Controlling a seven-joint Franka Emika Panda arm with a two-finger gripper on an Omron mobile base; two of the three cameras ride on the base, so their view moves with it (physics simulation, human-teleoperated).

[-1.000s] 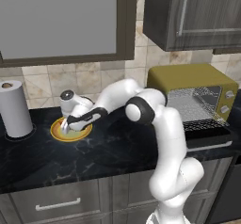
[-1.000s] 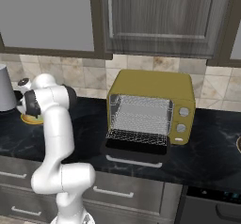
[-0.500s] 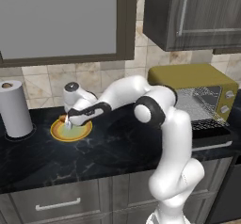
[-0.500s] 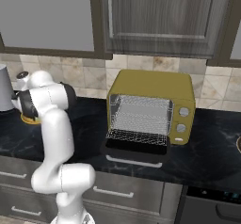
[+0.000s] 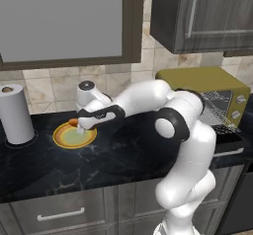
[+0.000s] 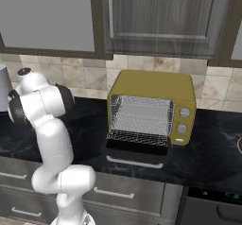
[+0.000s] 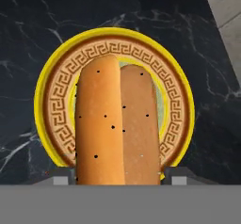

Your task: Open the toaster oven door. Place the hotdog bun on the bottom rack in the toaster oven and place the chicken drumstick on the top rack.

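Note:
The orange-tan hotdog bun (image 7: 113,124) stands lengthwise between my two fingertips (image 7: 63,176), and my gripper (image 7: 120,176) is shut on it just above a yellow patterned plate (image 7: 47,100). In the left base view my gripper (image 5: 80,127) hangs over that plate (image 5: 74,137), with a bit of bun (image 5: 73,122) showing beside it. Far to the right sits the mustard-yellow toaster oven (image 6: 151,89). Its door (image 6: 137,148) lies folded down flat, baring the wire racks (image 6: 139,117). The chicken drumstick is out of view.
A paper towel roll (image 5: 16,114) stands left of the plate on the black marble counter (image 5: 123,155). Dark wall cabinets (image 6: 160,16) hang above the toaster oven (image 5: 207,88). My arm spans the counter between plate and oven.
My hand has risen a little over the plate and drifted slightly right, taking the bun with it. The jaws have kept their width.

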